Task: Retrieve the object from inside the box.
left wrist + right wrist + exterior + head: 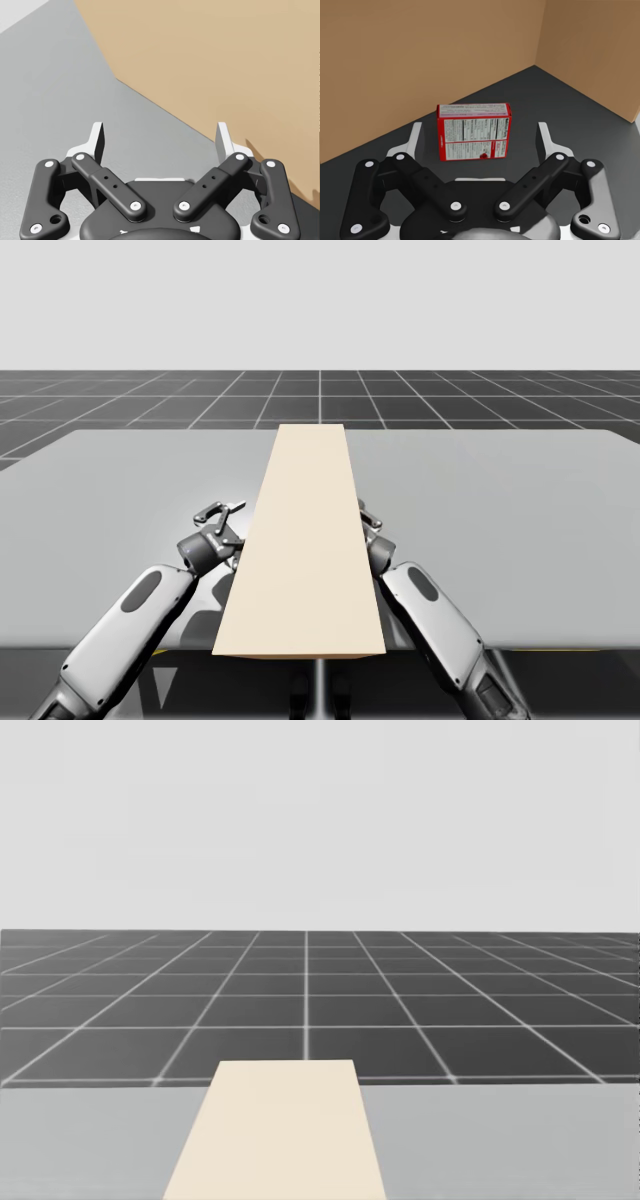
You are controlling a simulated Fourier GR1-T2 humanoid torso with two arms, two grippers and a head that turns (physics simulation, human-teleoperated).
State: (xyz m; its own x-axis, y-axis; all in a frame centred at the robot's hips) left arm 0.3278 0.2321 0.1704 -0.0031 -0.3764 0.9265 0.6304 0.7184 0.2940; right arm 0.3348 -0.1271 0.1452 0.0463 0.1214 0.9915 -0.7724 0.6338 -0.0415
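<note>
- Task progress was judged to be at the approach stage: nothing had been gripped and nothing had been taken out.
- The tan box (300,540) was seen standing lengthwise on the grey desk (500,500), running from the near edge toward the far side. From above, its top face was seen as one plain tan surface.
- In the right wrist view, tan walls (395,60) and a dark floor (560,100) were shown, so the camera was judged to be looking into the box interior.
- One item was seen inside: a red carton (473,131) with a white printed panel, standing upright on the dark floor near the corner of two walls. No other contents were made out.
- The right claw (480,134) was released, fingers spread wide. The carton stood just ahead of it, in line with the gap, and was touched by neither finger.
- In the high view, the right claw (368,522) was placed against the box's right flank, partly hidden by its edge.
- The left claw (160,132) was also released and gripped nothing. It was held over bare desk, just beside the box's outer left wall (225,60).
- Steps judged left to do: advancing the right claw, closing it on the carton, and withdrawing the carton from the box.
</note>
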